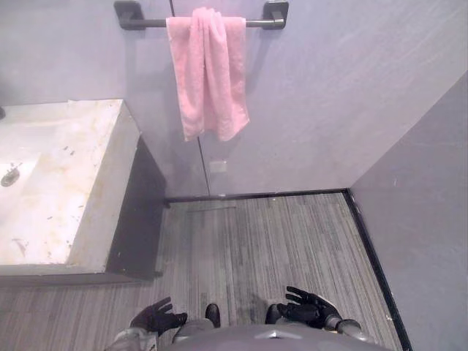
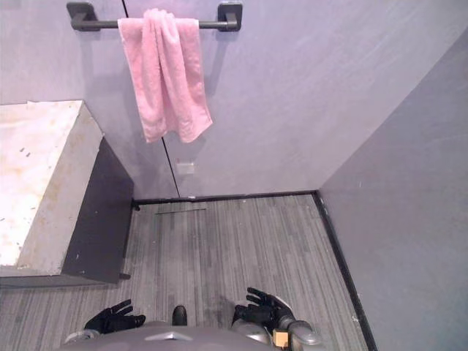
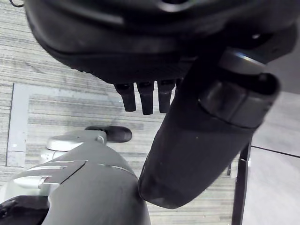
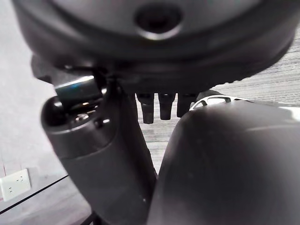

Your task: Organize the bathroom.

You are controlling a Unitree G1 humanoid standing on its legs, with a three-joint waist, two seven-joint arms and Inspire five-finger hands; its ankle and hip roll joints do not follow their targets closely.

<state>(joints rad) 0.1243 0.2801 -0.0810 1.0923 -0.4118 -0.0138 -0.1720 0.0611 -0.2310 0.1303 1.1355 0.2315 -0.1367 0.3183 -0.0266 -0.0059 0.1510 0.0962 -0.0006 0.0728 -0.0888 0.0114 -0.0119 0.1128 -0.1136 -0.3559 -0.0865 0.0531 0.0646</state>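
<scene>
One pink towel, one dark towel bar, one sink counter, one wall socket.

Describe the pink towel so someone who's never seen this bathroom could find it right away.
Look at the grey back wall, above and just right of the pale sink counter. A dark bar is mounted there, and the towel hangs bunched over it. It is the only pink thing here.
</scene>
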